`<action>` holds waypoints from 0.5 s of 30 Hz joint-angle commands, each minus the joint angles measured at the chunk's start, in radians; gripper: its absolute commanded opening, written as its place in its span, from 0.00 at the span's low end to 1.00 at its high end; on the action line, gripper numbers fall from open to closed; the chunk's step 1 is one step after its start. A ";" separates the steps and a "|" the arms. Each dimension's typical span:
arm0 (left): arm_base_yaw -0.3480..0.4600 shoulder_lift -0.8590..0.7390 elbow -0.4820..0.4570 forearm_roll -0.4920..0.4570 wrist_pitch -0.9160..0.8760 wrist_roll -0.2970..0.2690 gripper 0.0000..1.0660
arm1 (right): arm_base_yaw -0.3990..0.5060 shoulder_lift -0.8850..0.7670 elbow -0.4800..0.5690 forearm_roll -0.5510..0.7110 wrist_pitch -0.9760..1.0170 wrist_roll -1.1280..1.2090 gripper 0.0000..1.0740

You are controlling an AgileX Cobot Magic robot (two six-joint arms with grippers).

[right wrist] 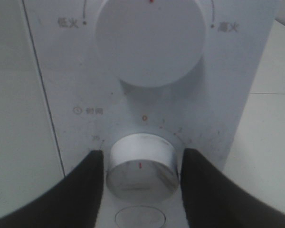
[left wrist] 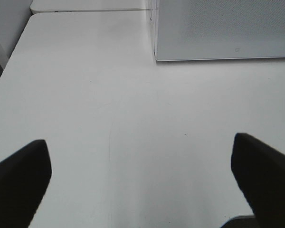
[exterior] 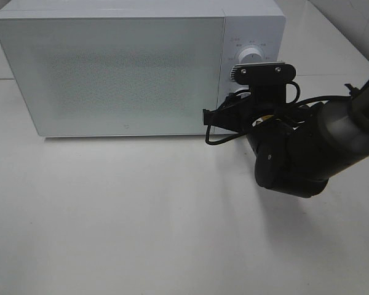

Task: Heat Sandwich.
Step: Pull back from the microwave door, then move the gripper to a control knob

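The sandwich is out of view. The white microwave (exterior: 111, 67) stands at the back of the table with its door closed. My right gripper (right wrist: 143, 154) is at the control panel, shut on the lower timer knob (right wrist: 141, 171), one black finger (right wrist: 85, 185) on each side of it. The knob's red mark points up, toward the 0. Above it sits the larger power knob (right wrist: 149, 40). My left gripper (left wrist: 138, 142) hangs open over bare table, holding nothing, with the microwave's corner (left wrist: 223, 28) ahead of it.
The right arm (exterior: 307, 153) and its wrist camera mount (exterior: 261, 72) cover the lower part of the microwave's panel. An oval button (right wrist: 140, 218) lies just under the timer knob. The white table (exterior: 111, 215) spreads out in front of the microwave.
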 commanded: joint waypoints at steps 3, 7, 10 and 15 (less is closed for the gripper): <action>0.002 -0.019 0.001 -0.005 -0.011 -0.004 0.92 | -0.015 -0.003 -0.010 -0.012 -0.006 -0.007 0.18; 0.002 -0.019 0.001 -0.005 -0.011 -0.004 0.92 | -0.015 -0.003 -0.010 -0.012 -0.013 -0.007 0.10; 0.002 -0.019 0.001 -0.005 -0.011 -0.004 0.92 | -0.015 -0.003 -0.010 -0.012 -0.017 -0.007 0.11; 0.002 -0.019 0.001 -0.005 -0.011 -0.004 0.92 | -0.015 -0.003 -0.010 -0.012 -0.021 -0.007 0.11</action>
